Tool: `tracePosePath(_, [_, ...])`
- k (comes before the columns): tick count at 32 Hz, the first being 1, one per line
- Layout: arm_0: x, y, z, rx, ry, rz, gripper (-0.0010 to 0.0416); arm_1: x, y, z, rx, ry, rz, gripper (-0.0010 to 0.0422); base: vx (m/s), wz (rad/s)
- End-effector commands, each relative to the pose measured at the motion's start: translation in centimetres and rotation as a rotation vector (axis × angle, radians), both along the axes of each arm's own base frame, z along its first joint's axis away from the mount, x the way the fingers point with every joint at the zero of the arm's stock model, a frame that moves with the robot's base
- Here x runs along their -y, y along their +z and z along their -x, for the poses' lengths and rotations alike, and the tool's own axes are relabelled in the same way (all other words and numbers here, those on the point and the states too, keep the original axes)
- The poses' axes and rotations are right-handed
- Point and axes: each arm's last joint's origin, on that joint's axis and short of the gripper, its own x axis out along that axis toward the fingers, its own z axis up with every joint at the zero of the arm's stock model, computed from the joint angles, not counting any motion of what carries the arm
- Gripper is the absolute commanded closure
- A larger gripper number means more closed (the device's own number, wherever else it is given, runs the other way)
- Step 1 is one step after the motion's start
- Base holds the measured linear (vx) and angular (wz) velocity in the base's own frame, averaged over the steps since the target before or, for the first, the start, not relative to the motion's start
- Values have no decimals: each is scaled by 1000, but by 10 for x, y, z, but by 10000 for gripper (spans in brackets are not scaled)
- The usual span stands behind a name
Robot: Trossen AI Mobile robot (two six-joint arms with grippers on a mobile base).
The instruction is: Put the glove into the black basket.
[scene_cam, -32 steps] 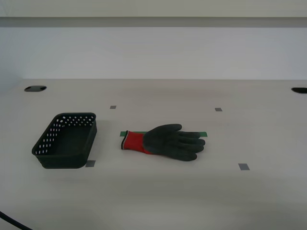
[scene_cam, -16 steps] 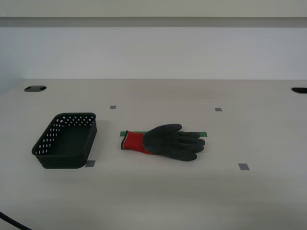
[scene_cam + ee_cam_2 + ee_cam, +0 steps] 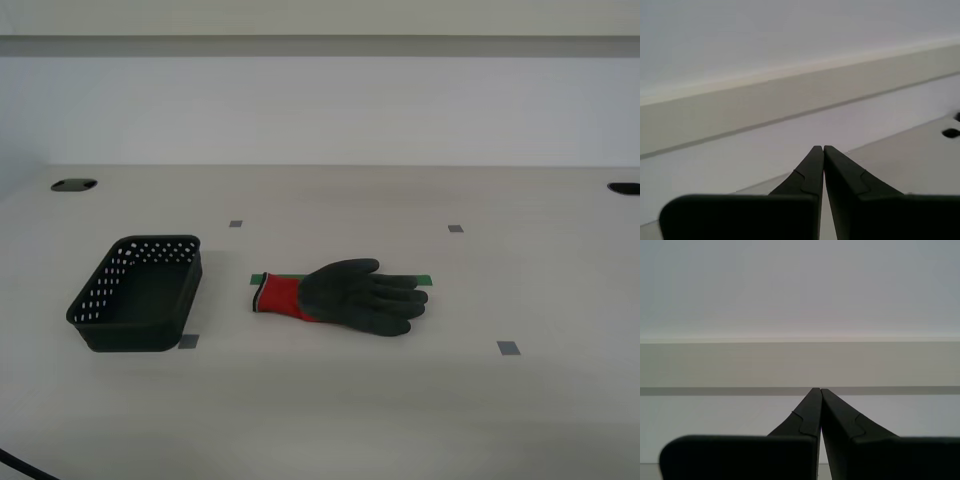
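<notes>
Lying flat on the pale table (image 3: 420,410), the glove (image 3: 345,295) is stretching its long axis across the exterior view, red cuff toward that view's left and dark fingers toward its right, over a strip of green tape (image 3: 425,280). The black basket (image 3: 140,293) is sitting near the cuff end, apart from it, with small grey tape squares (image 3: 508,348) scattered about and a plain white wall (image 3: 320,110) behind. My first gripper (image 3: 819,390) and my second gripper (image 3: 823,147) are both holding their fingers pressed together on nothing, facing the wall.
</notes>
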Motion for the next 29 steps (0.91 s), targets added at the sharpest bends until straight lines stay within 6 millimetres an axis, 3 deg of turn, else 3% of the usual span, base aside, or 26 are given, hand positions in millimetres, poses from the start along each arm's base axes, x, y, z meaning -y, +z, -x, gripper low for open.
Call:
tracePosePath(1, [0,1,0,5,1,0,405,15,-5,-4,-79,-62,-29,412,0,0])
tracePosePath(16, [0,1,0,5,0,0,405,120,-40,-40,-504,-379,-287,412,0,0])
tracePosePath(20, [0,1,0,5,0,0,405,152,-61,-55,-598,-448,-368,412,0,0])
tracePosePath(29, [0,1,0,5,0,0,405,194,-123,-74,-748,-502,-457,412,0,0])
